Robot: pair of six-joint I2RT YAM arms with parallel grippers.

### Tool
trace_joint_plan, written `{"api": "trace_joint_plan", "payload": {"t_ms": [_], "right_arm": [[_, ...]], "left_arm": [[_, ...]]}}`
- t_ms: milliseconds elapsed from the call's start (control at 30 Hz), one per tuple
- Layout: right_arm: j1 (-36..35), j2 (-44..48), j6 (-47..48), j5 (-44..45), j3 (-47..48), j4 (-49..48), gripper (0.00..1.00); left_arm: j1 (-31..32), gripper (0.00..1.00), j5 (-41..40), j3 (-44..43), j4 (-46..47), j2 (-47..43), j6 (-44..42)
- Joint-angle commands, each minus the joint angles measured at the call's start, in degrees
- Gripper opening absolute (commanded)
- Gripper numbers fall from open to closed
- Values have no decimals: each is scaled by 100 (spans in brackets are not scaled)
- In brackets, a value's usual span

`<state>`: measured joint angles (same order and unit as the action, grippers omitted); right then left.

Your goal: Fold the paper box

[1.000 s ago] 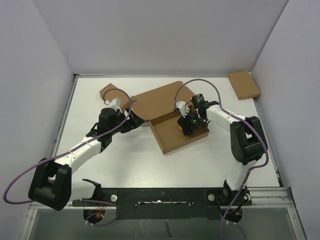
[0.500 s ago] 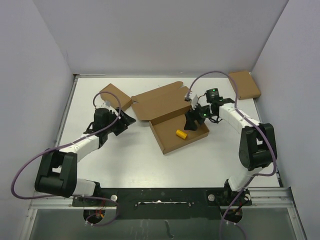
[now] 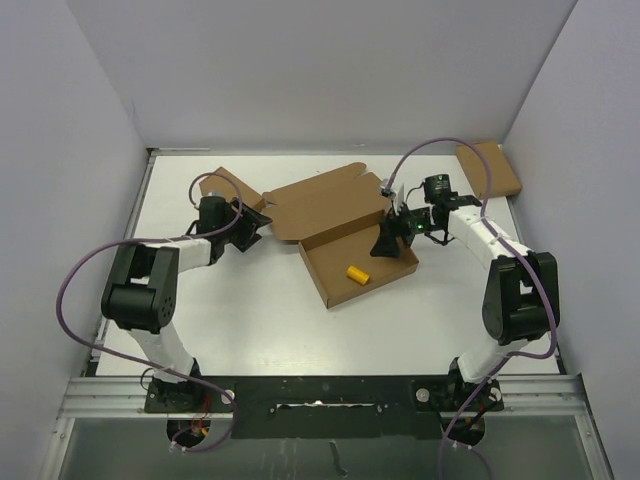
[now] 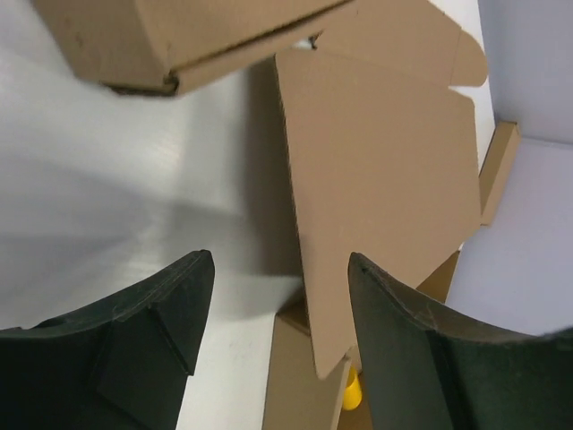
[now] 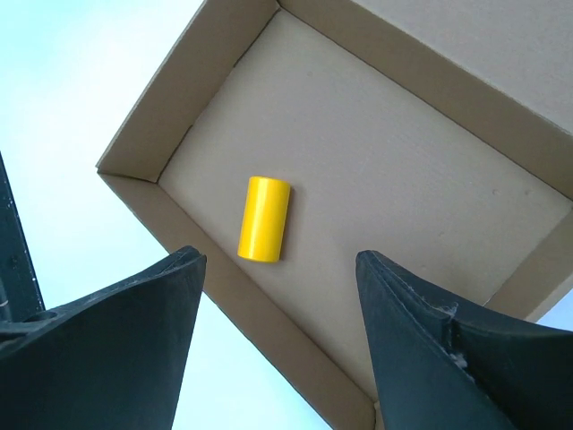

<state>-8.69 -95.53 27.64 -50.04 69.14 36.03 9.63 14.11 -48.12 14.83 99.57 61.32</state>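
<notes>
While the white table [image 3: 250, 320] is carrying the paper box [image 3: 325, 205] at its middle, lid lying open, we are seeing the left gripper [image 3: 255, 226] hovering spread beside its left flap, the right gripper [image 3: 385, 247] spread above the tray, and a yellow cylinder [image 3: 358, 272] lying inside.

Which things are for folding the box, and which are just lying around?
For the job:
paper box

Just lying about:
yellow cylinder, inside the paper box's tray
small box on the left
small box at the far right
</notes>
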Motion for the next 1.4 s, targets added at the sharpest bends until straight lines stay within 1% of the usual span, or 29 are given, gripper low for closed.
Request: {"api": "trace_joint_plan", "payload": {"t_ms": [0, 100, 200, 367, 500, 600, 667, 767, 900, 1000, 1133, 1200, 1367], "right_arm": [[45, 169, 101, -293, 64, -17, 69], [160, 170, 93, -407, 88, -11, 69], [296, 187, 92, -481, 95, -6, 69], [455, 218, 92, -574, 90, 5, 68], [511, 219, 93, -603, 98, -6, 68], [530, 228, 92, -619, 95, 0, 68], [570, 230, 79, -650, 91, -8, 68], [707, 227, 39, -749, 99, -28, 68], [1079, 236, -193, -945, 93, -152, 68], [1455, 247, -543, -1047, 12, -438, 69], [1827, 181, -1186, -1137, -98, -1056, 70], [1928, 51, -1379, -1151, -1, -1152, 71], [2063, -452, -1637, -1391, 508, -1035, 75]], "left_arm": [[-31, 56, -128, -578, 707, 650, 545], [-23, 48, -135, -834, 887, 1051, 716], [-14, 43, -114, -1132, 812, 1373, 742], [-14, 31, -110, -1367, 727, 1590, 609], [-43, 17, -143, -1408, 714, 1628, 458], [-81, 6, 10, -1445, 847, 1730, 435], [-84, 1, 99, -1419, 947, 1724, 400], [-84, 0, 175, -1292, 1126, 1582, 249], [-84, 0, 316, -1036, 1490, 1258, -109], [-89, 0, 532, -845, 1820, 1007, -512], [-82, 0, 908, -626, 2179, 699, -1093], [-67, 0, 1045, -444, 2423, 529, -1345], [-66, 0, 1297, -199, 2800, 132, -1807]]}}
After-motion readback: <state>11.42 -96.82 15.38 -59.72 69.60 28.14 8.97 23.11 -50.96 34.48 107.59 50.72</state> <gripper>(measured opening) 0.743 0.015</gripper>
